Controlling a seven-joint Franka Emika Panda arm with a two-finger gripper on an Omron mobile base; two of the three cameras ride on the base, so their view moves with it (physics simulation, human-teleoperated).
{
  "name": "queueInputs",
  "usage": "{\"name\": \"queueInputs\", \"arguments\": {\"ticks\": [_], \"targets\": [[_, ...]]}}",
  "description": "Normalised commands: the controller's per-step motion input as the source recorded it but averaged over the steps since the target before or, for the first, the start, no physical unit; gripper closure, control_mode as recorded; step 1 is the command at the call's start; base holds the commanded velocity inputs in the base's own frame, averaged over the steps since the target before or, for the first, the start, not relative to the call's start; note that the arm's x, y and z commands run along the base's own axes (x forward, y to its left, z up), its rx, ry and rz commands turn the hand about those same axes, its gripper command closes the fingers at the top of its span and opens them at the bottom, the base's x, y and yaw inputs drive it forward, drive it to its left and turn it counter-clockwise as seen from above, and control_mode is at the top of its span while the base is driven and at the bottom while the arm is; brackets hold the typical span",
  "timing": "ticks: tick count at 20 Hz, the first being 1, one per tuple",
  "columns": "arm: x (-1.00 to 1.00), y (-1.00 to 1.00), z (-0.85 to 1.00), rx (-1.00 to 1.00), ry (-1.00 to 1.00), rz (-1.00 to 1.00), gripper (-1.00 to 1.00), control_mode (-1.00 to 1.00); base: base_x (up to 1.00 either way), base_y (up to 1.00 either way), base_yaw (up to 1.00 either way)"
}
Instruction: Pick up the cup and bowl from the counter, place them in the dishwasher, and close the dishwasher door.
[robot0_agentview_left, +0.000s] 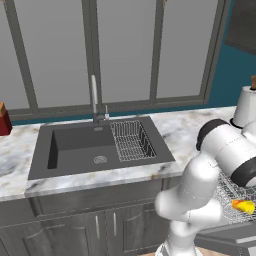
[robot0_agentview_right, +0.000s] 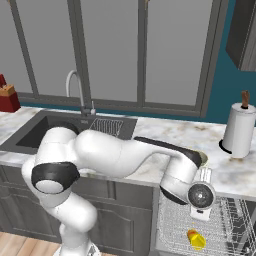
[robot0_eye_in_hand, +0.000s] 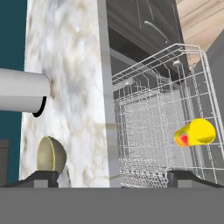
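A yellow cup (robot0_eye_in_hand: 195, 132) lies on its side in the silvery wire rack (robot0_eye_in_hand: 148, 109) of the dishwasher, which stands pulled out; it also shows as the cup (robot0_agentview_right: 196, 239) and cup (robot0_agentview_left: 243, 205). An olive bowl (robot0_eye_in_hand: 50, 154) sits on the marbled counter (robot0_eye_in_hand: 74, 87), close to its edge. My gripper (robot0_eye_in_hand: 114, 179) is open with nothing between its fingers, hovering over the counter's edge between bowl and rack. The hand (robot0_agentview_right: 201, 196) hangs just in front of the counter above the rack (robot0_agentview_right: 172, 220). The grey dishwasher door (robot0_agentview_left: 225, 240) lies folded down.
A white paper towel roll (robot0_agentview_right: 239, 130) stands on the counter behind the bowl. The dark sink (robot0_agentview_left: 75, 145) with a small wire basket (robot0_agentview_left: 131, 140) and a faucet (robot0_agentview_left: 94, 97) lies to the left. A red block (robot0_agentview_right: 7, 95) stands at the far left. Dark cabinet doors (robot0_agentview_left: 90, 225) are below.
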Motion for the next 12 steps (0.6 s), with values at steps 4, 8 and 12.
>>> {"name": "queueInputs", "arguments": {"ticks": [4, 8, 12], "targets": [[0.32, 0.2, 0.16, 0.0, 0.0, 0.0, -1.0, -1.0, 0.0, 0.0, 0.0], [0.33, 0.04, 0.0, 0.0, 0.0, 0.0, -1.0, -1.0, 0.0, 0.0, 0.0], [0.39, 0.0, 0.0, 0.0, 0.0, 0.0, -1.0, -1.0, 0.0, 0.0, 0.0]]}}
